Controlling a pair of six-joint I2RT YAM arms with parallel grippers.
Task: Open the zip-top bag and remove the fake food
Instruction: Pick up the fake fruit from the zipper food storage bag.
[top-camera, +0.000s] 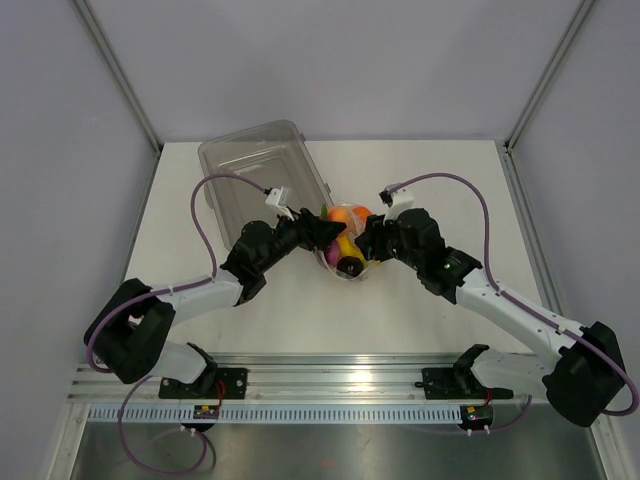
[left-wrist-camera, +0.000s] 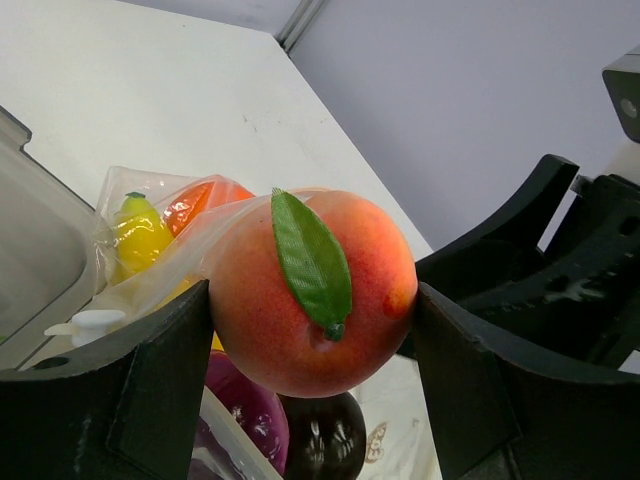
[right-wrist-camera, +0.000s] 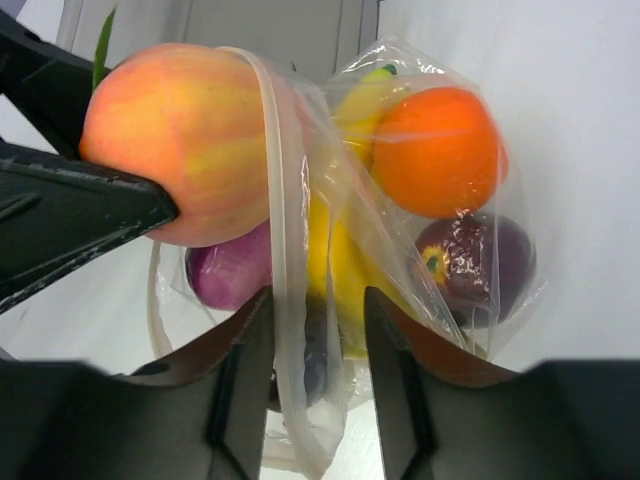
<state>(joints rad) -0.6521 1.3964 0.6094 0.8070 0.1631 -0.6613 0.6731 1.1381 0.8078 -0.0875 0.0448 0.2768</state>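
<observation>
The zip-top bag lies mid-table, mouth open, between both grippers. My left gripper is shut on the peach, which has a green leaf and sits at the bag's mouth, half out of the film. Still inside the bag are the orange, the yellow banana, the dark red apple, a purple piece and a dark round piece. My right gripper is open, its jaws either side of the bag's rim strip without pinching it.
A rigid clear-grey tub stands behind the left gripper, close to the bag, and its wall shows at the left of the left wrist view. Grey walls enclose the white table.
</observation>
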